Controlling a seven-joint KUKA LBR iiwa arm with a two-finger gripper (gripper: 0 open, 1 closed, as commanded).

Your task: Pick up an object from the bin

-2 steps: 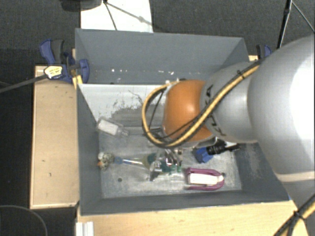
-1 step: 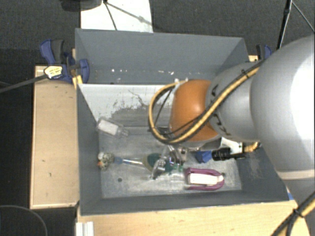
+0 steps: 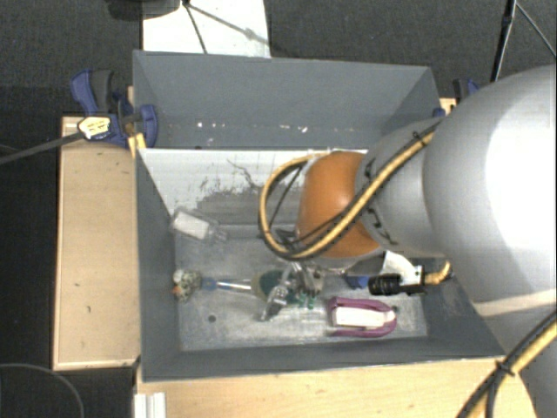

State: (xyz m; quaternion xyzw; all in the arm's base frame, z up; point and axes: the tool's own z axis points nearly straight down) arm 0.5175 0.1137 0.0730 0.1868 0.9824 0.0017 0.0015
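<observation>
Small dark-green thing [image 3: 275,282] beneath pincer [image 3: 298,293]

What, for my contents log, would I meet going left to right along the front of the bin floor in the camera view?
A small brownish knobbly thing → the gripper → a purple-and-white flat object.

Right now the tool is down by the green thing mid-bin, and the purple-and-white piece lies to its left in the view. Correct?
Not quite. The camera view shows the purple-and-white piece to the right of the tool, not to its left. The rest stands: the tool is down by the green thing mid-bin.
</observation>
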